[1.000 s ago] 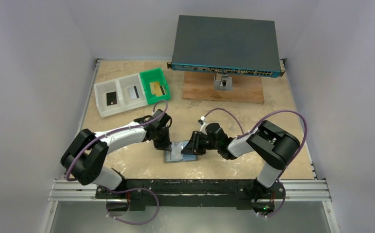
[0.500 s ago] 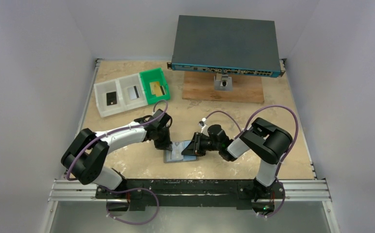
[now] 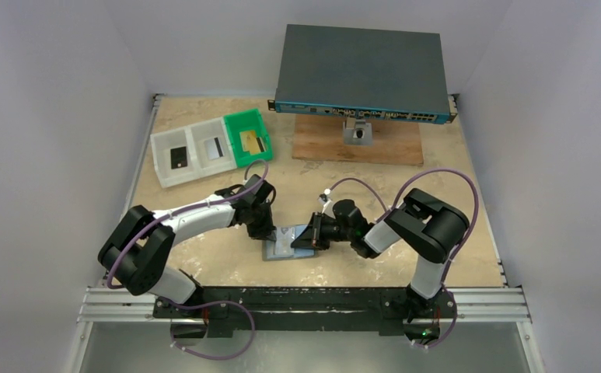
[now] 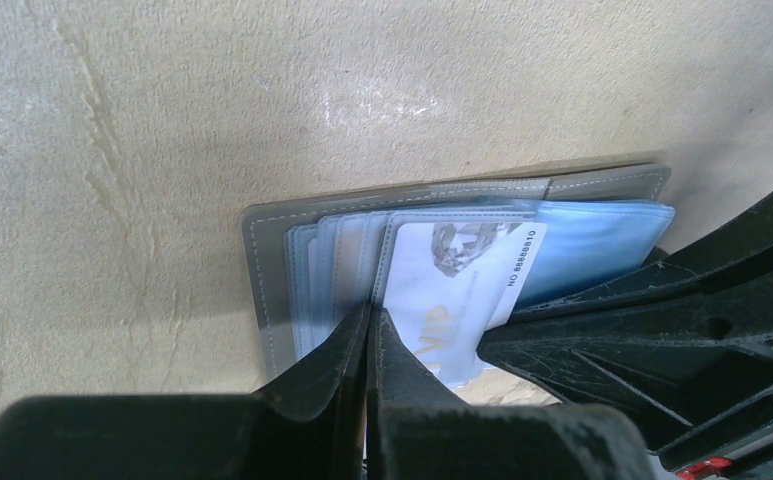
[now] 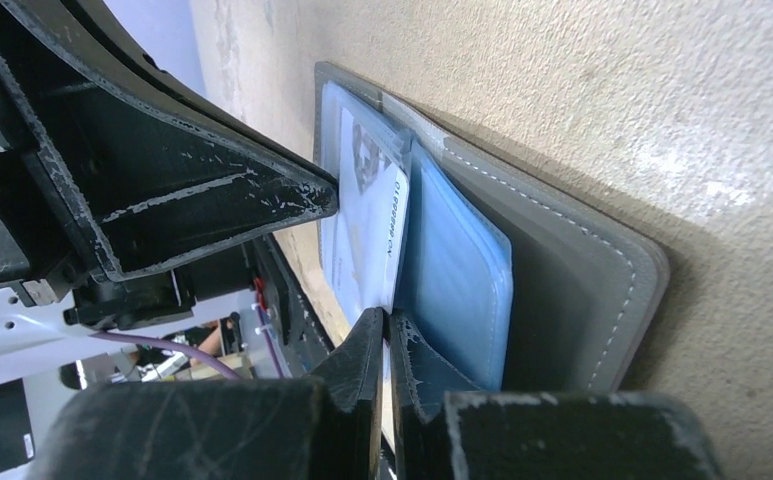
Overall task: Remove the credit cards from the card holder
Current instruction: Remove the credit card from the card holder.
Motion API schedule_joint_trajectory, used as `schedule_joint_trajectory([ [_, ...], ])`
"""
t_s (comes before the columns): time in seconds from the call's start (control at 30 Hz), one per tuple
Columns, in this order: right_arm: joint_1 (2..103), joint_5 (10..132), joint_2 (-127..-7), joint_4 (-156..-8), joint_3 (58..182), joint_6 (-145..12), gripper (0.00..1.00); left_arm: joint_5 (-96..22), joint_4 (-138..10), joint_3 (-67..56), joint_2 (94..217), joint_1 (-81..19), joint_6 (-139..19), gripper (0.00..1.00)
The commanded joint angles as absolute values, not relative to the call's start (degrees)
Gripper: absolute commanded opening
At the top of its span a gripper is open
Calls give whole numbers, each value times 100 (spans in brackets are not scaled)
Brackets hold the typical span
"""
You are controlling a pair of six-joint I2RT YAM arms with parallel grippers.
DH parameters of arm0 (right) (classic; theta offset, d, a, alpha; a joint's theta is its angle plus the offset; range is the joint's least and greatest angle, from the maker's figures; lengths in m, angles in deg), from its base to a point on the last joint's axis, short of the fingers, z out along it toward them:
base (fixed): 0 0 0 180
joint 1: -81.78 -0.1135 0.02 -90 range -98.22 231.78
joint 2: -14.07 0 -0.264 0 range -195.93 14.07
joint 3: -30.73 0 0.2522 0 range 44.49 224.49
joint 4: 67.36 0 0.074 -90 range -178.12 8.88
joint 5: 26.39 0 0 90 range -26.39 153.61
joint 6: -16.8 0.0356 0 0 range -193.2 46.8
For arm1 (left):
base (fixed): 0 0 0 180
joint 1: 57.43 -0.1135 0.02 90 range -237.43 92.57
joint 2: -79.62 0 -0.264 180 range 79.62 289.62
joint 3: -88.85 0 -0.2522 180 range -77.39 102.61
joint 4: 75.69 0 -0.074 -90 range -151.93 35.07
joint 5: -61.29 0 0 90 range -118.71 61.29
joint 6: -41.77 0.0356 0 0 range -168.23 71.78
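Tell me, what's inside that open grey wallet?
Inside the card holder are bluish clear pockets, and one white card with a printed number shows in the front one. The left pincer and right pincer cover its lower part; whether deeper pockets hold cards cannot be seen.

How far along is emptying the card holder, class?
Done: a black card, a silver card and a gold card lie in the trays. In hand: the card holder lies open; left gripper jaws shut at a pocket edge, right gripper jaws shut on the white VIP card. Left: that card sits in its pocket; others cannot be told.
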State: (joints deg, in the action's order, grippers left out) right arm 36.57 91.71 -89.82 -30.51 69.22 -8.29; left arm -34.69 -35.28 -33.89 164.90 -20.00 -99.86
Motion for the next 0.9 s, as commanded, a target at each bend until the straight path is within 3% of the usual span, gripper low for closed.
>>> schedule_joint_trajectory([
  [0.0, 3726, 9003, -8744, -3274, 6773, -1035, 0, -2894, -3254, -3757, 16857, -2067, -9988, 0],
  [0.47, 3871, 8815, -8376, -3746, 6623, -1279, 0, -2893, -3283, -3837, 16802, -2168, -9974, 0],
  [0.5, 3871, 8851, -8398, -3724, 6643, -1301, 2, -2902, -3290, -3837, 16796, -2165, -9975, 0],
  [0.6, 3872, 8973, -8588, -3512, 6734, -1256, 23, -2930, -3319, -3823, 16826, -2163, -9965, 0],
  [0.67, 3863, 9019, -8725, -3408, 6811, -1207, 31, -2953, -3338, -3812, 16834, -2165, -9964, 0],
  [0.77, 3863, 9108, -8908, -3289, 6918, -1164, 33, -2963, -3345, -3797, 16833, -2164, -9966, 0],
  [0.87, 3869, 9131, -9006, -3287, 7015, -1150, 28, -2976, -3350, -3784, 16829, -2165, -9956, 0],
])
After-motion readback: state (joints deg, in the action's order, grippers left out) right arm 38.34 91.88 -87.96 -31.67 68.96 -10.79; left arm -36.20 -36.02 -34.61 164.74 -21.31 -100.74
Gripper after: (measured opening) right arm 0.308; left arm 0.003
